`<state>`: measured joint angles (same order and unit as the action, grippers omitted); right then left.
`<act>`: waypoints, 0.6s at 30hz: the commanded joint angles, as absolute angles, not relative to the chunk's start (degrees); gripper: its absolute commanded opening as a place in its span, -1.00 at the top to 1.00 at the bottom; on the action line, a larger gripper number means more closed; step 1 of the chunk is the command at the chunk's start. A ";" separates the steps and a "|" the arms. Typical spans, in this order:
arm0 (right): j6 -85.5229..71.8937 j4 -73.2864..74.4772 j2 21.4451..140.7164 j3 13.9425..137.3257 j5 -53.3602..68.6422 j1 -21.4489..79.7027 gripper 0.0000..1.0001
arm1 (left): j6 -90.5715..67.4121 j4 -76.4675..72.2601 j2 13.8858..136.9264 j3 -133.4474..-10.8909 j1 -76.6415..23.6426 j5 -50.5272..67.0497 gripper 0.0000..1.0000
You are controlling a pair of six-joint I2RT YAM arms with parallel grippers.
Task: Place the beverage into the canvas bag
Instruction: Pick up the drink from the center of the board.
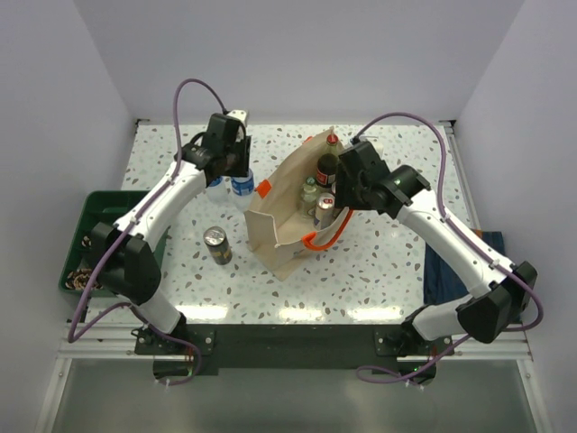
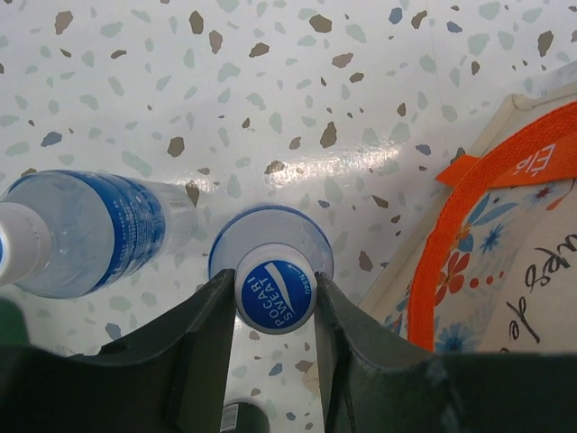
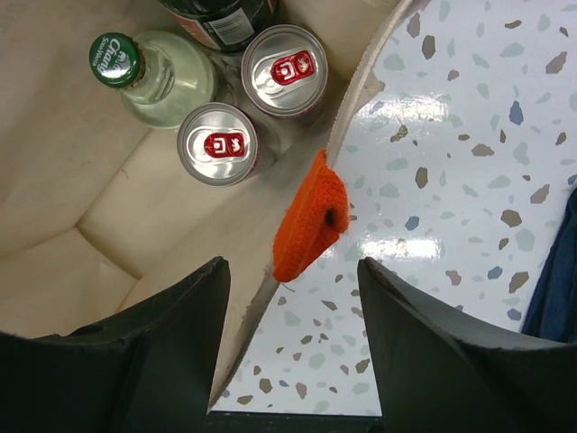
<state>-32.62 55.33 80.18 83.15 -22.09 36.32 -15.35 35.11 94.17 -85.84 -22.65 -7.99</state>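
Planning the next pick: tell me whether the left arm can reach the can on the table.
Likely yes, once freed: the can stands alone in the open, nothing over it. But the left gripper is clamped on the Pocari Sweat bottle at its cap.

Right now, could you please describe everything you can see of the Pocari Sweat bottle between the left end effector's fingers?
The Pocari Sweat bottle is clear plastic with a blue band and a blue-and-white screw cap, closed. It stands upright on the speckled table, with a second blue-labelled bottle on one side and the canvas bag on the other. The left end effector sits directly above it, its fingers appearing pressed against either side of the cap.
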 commanded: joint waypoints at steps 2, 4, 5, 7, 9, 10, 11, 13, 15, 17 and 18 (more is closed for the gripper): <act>-33.57 52.82 77.35 81.92 -21.36 36.12 -0.25 | -13.71 34.54 91.58 -92.45 -22.94 -8.18 1.00; -33.57 52.47 77.17 81.65 -21.27 36.21 -0.25 | -13.71 35.24 90.97 -93.95 -22.94 -7.39 1.00; -33.57 52.38 77.08 81.39 -21.18 36.21 -0.25 | -13.80 35.59 90.79 -94.39 -22.94 -7.03 1.00; -33.66 52.12 76.82 80.95 -21.01 36.21 -0.25 | -13.80 35.77 90.27 -95.44 -23.03 -6.07 1.00; -33.49 51.68 76.55 80.51 -20.92 36.30 -0.25 | -13.80 36.21 89.39 -96.06 -23.03 -5.36 1.00; -33.49 51.51 76.47 80.25 -20.83 36.21 -0.25 | -13.80 36.30 89.12 -96.67 -23.03 -4.93 1.00; -33.49 51.42 76.38 80.07 -20.83 36.21 -0.25 | -13.71 36.39 88.86 -96.85 -23.03 -4.66 1.00; -33.31 51.15 76.12 79.81 -20.66 36.21 -0.24 | -13.62 36.39 87.72 -97.38 -23.12 -4.31 1.00; -33.05 51.06 76.20 79.72 -20.39 36.21 -0.19 | -13.27 36.47 86.75 -98.08 -23.20 -3.87 1.00; -32.87 50.98 76.03 79.63 -20.39 36.21 -0.14 | -12.84 36.21 85.96 -98.61 -23.20 -3.08 1.00; -32.87 50.98 76.03 79.63 -20.39 36.21 -0.11 | -12.66 36.21 85.35 -98.96 -23.20 -2.64 1.00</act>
<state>-32.58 52.88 77.87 79.90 -21.06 36.32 -14.81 40.62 91.15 -93.73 -22.92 -4.86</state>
